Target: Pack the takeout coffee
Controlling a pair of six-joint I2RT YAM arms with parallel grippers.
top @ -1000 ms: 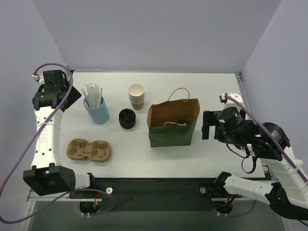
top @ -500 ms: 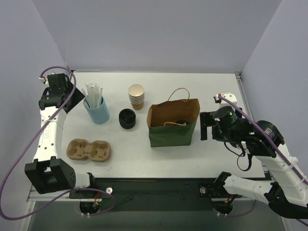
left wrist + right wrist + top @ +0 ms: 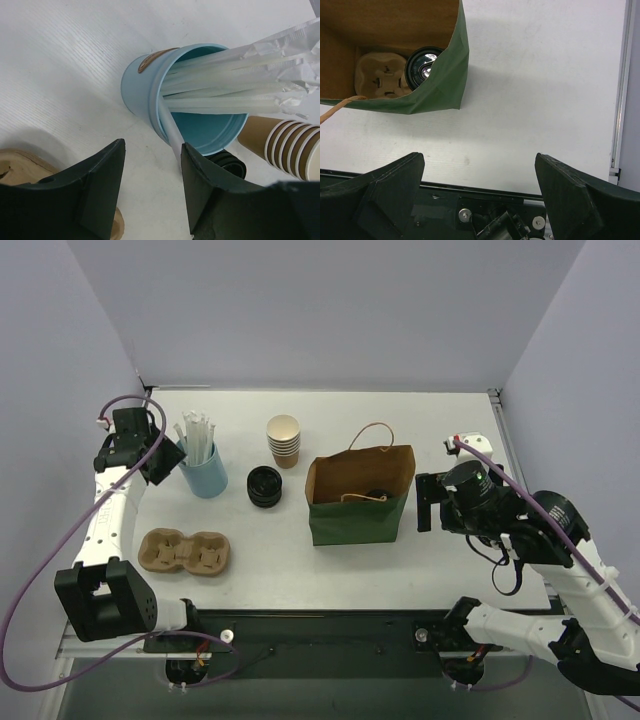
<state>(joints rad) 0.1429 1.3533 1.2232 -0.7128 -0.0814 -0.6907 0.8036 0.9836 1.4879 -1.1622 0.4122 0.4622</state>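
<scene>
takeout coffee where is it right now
The coffee sits inside the bag, right of table centre, beside a carrier's empty slot, seen from the right wrist.

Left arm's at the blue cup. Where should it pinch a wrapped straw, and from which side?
Probably the lone wrapped straw leaning over the blue cup's near rim, apart from the bundle. Pinch its free length outside the rim, left gripper coming from that side, jaws across its thin width.
</scene>
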